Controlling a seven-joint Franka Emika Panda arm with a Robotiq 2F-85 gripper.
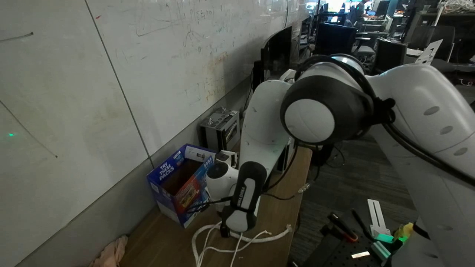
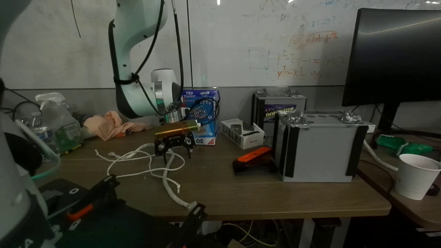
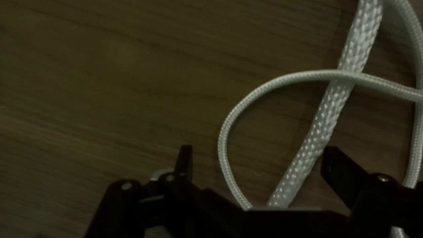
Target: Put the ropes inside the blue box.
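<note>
White ropes lie on the wooden table: a thick braided one point(image 3: 325, 115) and thinner cord point(image 3: 228, 122) that crosses over it. The thick rope point(image 2: 170, 191) and thin cord point(image 2: 151, 170) also show in an exterior view. My gripper point(image 3: 257, 148) is open above them. In the wrist view, thick rope and a loop of cord run between the fingers, with nothing gripped. The gripper point(image 2: 177, 159) points down, its fingertips close to the ropes; their exact height is unclear. The open-topped blue box point(image 1: 169, 172) stands against the wall; it shows partly behind the arm in an exterior view point(image 2: 206, 132).
A small white box point(image 2: 243, 134), an orange-black object point(image 2: 253, 156) and grey cases point(image 2: 317, 151) stand along the table. A pink cloth point(image 2: 110, 125) and spray bottle point(image 2: 62, 124) are at the other end. The whiteboard point(image 1: 111, 92) rises behind the box.
</note>
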